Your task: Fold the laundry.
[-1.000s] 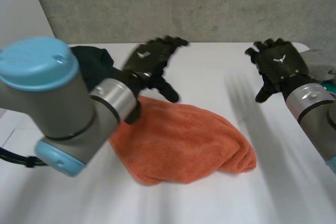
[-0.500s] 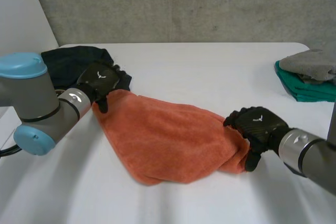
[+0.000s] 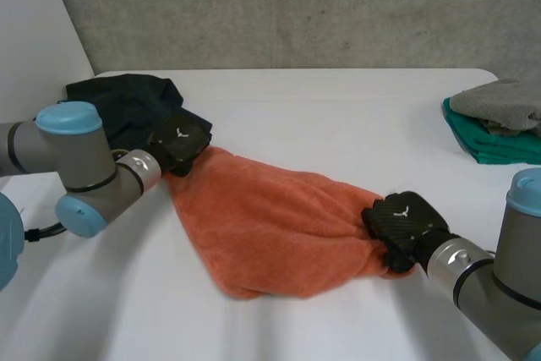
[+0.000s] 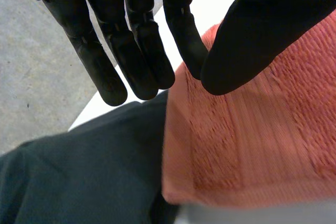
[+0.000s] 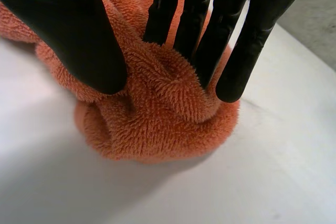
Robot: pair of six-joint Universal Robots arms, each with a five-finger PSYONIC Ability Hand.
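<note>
— Where do we find the orange towel (image 3: pixel 279 234)?

— We see it lying rumpled near the middle of the white surface (image 3: pixel 338 107), stretched loosely between the two arms. Its far corner touches a dark garment (image 3: pixel 118 99) that sits at the surface's left side.

— And what do we make of the left robot hand (image 3: pixel 179 143)?

— We find it at that far corner, right where the towel and the dark garment meet. In its wrist view we see the thumb (image 4: pixel 257 40) lying on the towel's edge with its tip against the nearest of the fingers (image 4: pixel 181 30), and the cloth lies flat beneath them. The other fingers reach out straight over the garment.

— The right robot hand (image 3: pixel 404 224)?

— We see it at the towel's opposite end, the near right one. Its thumb and fingers close in from either side on a bunched fold of the pile and grip it, and the bunch rests on the surface.

— Anything else we can note?

— We spot a stack of folded cloths (image 3: pixel 499 124), grey on top of teal, at the far right edge, well apart from the towel.
</note>
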